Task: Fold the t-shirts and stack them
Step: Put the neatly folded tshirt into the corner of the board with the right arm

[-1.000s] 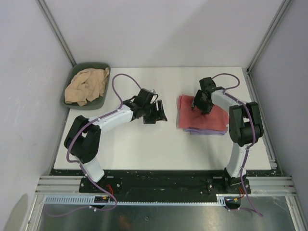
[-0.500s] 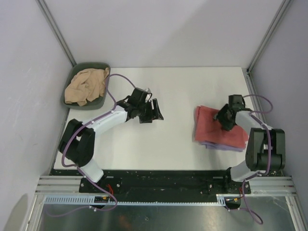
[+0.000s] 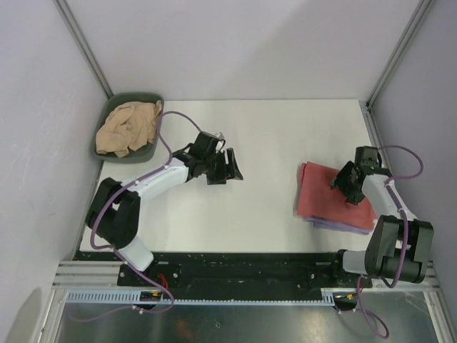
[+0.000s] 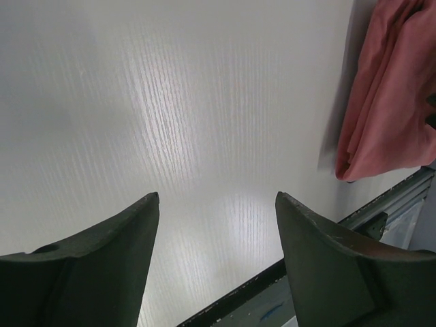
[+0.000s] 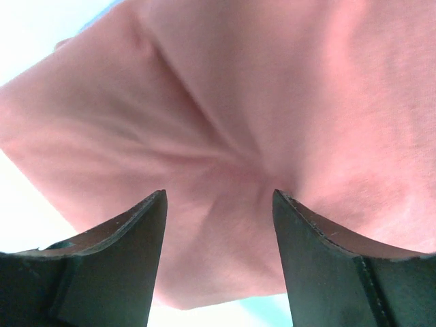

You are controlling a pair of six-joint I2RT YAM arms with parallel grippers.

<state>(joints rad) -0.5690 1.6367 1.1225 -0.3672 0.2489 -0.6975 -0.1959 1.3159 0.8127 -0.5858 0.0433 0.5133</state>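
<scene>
The folded salmon-red t-shirt (image 3: 323, 198) lies at the right of the table on the pale lavender t-shirt (image 3: 341, 226), of which only a near edge shows. My right gripper (image 3: 348, 187) stands open, its jaws spread just above the salmon cloth (image 5: 238, 102), which wrinkles between the fingers (image 5: 219, 194). The tan-beige t-shirt (image 3: 128, 127) lies crumpled in the dark green bin (image 3: 152, 148) at the far left. My left gripper (image 3: 232, 166) hangs open and holds nothing over bare table (image 4: 216, 196). In its view the salmon t-shirt (image 4: 388, 102) shows at the right.
The white table (image 3: 264, 136) ends at a black front rail (image 3: 243, 257) near the arm bases. Metal frame posts (image 3: 397, 57) and grey walls close in the back and sides. The stack lies close to the table's right edge (image 3: 383, 164).
The right gripper has moved right and toward the near edge, and the salmon and lavender stack has slid with it. The left gripper has drawn back slightly to the left.
</scene>
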